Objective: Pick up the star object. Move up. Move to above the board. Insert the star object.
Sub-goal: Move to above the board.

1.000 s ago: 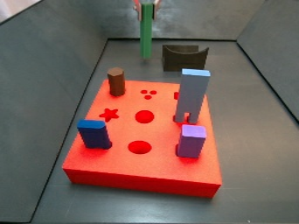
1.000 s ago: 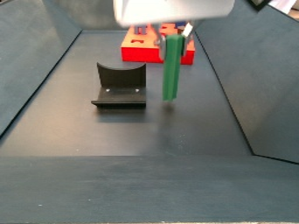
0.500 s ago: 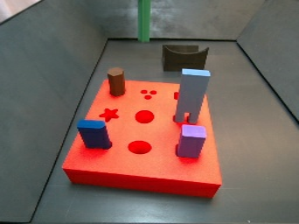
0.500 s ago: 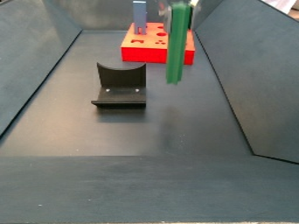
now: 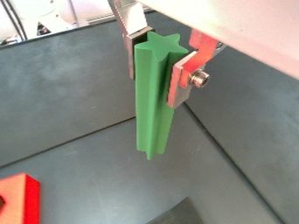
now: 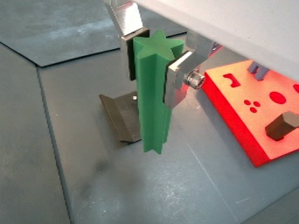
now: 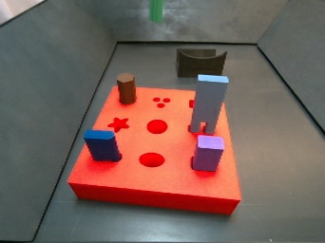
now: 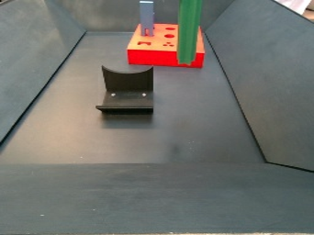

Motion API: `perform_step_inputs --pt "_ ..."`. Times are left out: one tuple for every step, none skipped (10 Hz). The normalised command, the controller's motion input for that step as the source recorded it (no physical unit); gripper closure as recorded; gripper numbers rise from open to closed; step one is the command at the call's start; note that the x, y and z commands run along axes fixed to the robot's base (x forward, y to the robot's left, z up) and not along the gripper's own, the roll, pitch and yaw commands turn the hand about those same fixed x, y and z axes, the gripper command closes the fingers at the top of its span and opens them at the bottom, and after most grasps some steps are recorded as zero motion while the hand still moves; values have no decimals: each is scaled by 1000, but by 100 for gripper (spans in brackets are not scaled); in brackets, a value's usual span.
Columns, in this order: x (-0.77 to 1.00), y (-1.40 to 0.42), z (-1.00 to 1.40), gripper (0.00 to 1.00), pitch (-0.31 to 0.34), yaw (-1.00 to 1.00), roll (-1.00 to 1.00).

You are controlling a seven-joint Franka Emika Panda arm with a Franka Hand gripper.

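My gripper (image 5: pixel 156 54) is shut on the green star object (image 5: pixel 155 101), a long bar with a star-shaped end, and holds it upright high above the dark floor. It shows in both wrist views (image 6: pixel 156 92). In a side view only its lower tip (image 7: pixel 158 10) shows at the upper edge; in a side view it hangs as a long green bar (image 8: pixel 190 32) in front of the red board (image 8: pixel 157 52). The board (image 7: pixel 159 142) has a star-shaped hole (image 7: pixel 120 123). The gripper itself is out of both side views.
The board carries a brown cylinder (image 7: pixel 127 89), a tall light-blue block (image 7: pixel 210 102), a blue block (image 7: pixel 102 145) and a purple block (image 7: pixel 210 153), plus round holes. The fixture (image 8: pixel 125 89) stands on the floor beside the board. Grey walls enclose the floor.
The star object has risen with the gripper; in one side view it has nearly left the top edge, and in the other its lower end is higher.
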Motion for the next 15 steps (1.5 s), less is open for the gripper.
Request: perform_step_inputs --pt "27 -1000 205 100 19 -1000 112" --pt "19 -1000 214 100 6 -1000 109" --pt "18 -1000 213 100 8 -866 51" --pt "19 -1000 213 100 22 -592 32" --pt "20 -1000 216 100 34 -370 11" --pt "21 -1000 223 100 48 -213 -7" --pt "24 -1000 228 100 62 -102 -19" --pt "29 -1000 233 100 74 -51 -17" --pt "33 -1000 236 100 79 -21 -10" --pt "44 -1000 239 100 84 -10 -7" --pt "58 -1000 240 100 100 -4 -7" --pt "85 -1000 247 100 118 3 4" --pt "102 -884 218 100 128 6 7" --pt "101 -598 151 100 135 6 10" --pt "92 -358 91 100 130 5 15"
